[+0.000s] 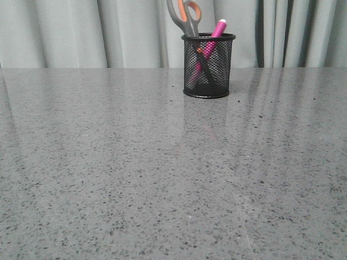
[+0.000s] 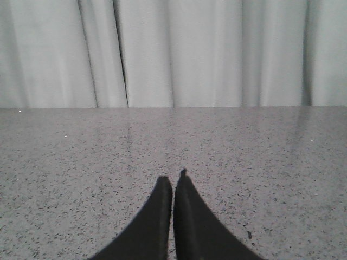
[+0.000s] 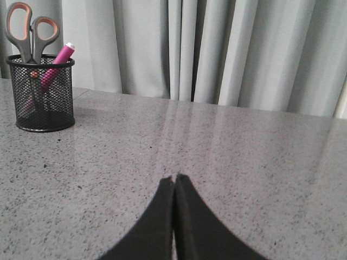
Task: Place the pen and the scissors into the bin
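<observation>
In my front view the scissors (image 1: 184,16) lose their loop tops past the edge; mesh of the bin (image 1: 209,67) blurs the blades and the pen (image 1: 212,40) barrel.

Grey speckled stone-look table (image 1: 135,179), glossy with faint reflections, black mesh bin (image 1: 209,66) standing upright on it toward the far edge, slightly right of centre, bin's pale reflection on the surface before it

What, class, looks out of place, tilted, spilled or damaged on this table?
Nothing stands out. The bin stands upright on the table, with the scissors handles-up and the pen leaning inside it. No spill or damage shows. The left gripper and right gripper are shut and hold nothing.
</observation>
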Motion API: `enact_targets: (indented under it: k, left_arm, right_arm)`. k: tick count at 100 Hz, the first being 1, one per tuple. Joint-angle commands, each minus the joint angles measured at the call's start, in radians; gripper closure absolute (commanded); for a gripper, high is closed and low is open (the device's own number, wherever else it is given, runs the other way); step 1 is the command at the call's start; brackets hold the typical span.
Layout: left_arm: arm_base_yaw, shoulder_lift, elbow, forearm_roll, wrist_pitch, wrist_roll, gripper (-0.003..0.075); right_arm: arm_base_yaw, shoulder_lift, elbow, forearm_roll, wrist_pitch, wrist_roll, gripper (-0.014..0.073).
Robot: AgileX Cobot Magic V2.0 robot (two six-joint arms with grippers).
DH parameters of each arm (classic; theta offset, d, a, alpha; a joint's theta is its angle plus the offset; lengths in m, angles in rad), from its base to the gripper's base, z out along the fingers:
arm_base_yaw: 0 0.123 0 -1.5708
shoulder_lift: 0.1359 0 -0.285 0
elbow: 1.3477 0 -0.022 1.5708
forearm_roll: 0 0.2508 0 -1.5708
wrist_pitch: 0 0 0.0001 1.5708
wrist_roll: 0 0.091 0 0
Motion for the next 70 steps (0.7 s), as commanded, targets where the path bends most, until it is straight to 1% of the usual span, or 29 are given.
enact_targets:
  k: [1, 6, 53, 70]
  left_arm:
    - [-0.008, -0.031, 0.045, -0.002, -0.069, -0.009, 0.0739]
    - [-0.008, -0.031, 0.045, -0.002, -0.069, -0.009, 0.0739]
    - [-0.008, -0.031, 0.045, -0.002, -0.069, -0.009, 0.0739]
    - [-0.008, -0.031, 0.045, -0.002, -0.069, -0.009, 0.0739]
  right_arm:
    - [-0.003, -0.023, 0.013, -0.033, -0.027, 0.038, 0.0670]
    - [-0.003, -0.023, 0.013, -0.051, -0.031, 0.038, 0.0670]
    - [-0.003, -0.023, 0.013, -0.058, 0.044, 0.038, 0.0670]
    - [-0.003, -0.023, 0.013, -0.058, 0.033, 0.038, 0.0670]
